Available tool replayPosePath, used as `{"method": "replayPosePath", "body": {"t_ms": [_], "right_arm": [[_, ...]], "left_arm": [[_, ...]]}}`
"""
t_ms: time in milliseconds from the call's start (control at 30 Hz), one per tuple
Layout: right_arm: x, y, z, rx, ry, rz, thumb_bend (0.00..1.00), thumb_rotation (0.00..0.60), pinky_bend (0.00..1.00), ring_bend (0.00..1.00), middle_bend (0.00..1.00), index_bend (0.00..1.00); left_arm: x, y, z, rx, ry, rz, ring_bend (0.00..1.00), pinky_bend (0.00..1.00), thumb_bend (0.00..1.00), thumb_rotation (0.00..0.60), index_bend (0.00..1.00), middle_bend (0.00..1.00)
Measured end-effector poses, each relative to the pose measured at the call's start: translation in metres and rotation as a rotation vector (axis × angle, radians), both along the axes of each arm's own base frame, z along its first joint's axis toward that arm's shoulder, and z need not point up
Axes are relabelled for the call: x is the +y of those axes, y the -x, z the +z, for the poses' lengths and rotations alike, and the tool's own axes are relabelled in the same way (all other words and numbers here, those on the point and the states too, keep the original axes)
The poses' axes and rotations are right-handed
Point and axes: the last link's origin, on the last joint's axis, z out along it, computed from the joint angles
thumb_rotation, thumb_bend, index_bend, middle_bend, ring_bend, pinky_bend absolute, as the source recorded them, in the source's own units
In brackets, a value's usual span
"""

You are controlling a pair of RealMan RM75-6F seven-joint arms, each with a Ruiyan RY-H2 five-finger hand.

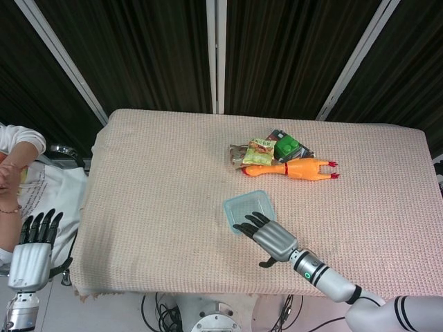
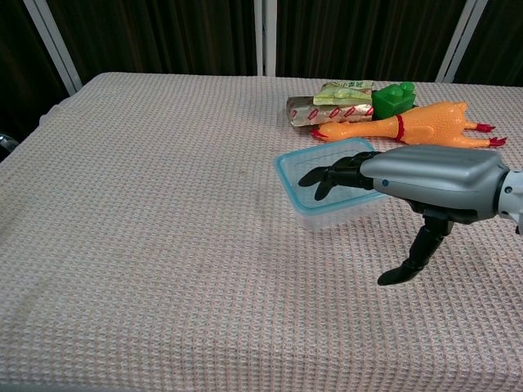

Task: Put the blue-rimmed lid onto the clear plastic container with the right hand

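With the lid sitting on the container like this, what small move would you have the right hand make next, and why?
Probably draw the right hand back toward the near table edge. The blue-rimmed lid looks seated on the clear plastic container, and the hand holds nothing, fingers spread above the lid.

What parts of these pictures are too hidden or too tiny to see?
- Near right corner of the lid: chest view, behind the right hand.
- Writing on the snack packets: too small, both views.
- Left hand: head view only, arm cut off by the bottom edge.
- Whether the lid is snapped shut: unclear.
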Motion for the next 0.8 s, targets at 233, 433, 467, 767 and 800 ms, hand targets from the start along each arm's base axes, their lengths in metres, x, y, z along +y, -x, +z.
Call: {"method": "replayPosePath", "body": {"t_ms": [233,433,467,767,800], "right_arm": [[0.000,0.004,-0.008,0.014,-0.017,-0.014,0.00,0.600,0.00,0.00,0.17,0.00],[-0.001,0.005,-0.008,0.007,-0.011,-0.016,0.00,0.600,0.00,0.00,0.17,0.00],[-0.001,0.004,-0.006,0.001,-0.006,-0.016,0.00,0.600,0.00,0.00,0.17,0.00],[-0.020,0.008,0.025,-0.072,0.106,-0.080,0.00,0.600,0.00,0.00,0.16,0.00],[-0.023,0.010,0.026,-0.072,0.112,-0.092,0.00,0.600,0.00,0.00,0.16,0.00]], "left_arm": [[0.000,0.000,0.000,0.000,0.002,0.002,0.00,0.00,0.04,0.600,0.06,0.02],[0.000,-0.001,0.000,0.002,0.001,-0.003,0.00,0.00,0.04,0.600,0.06,0.02],[0.001,-0.001,0.001,0.002,0.000,-0.003,0.00,0.00,0.04,0.600,0.06,0.02],[0.001,-0.001,0.000,0.002,0.003,-0.004,0.00,0.00,0.04,0.600,0.06,0.02],[0.001,-0.001,0.000,0.002,0.005,-0.004,0.00,0.00,0.04,0.600,0.06,0.02]]}}
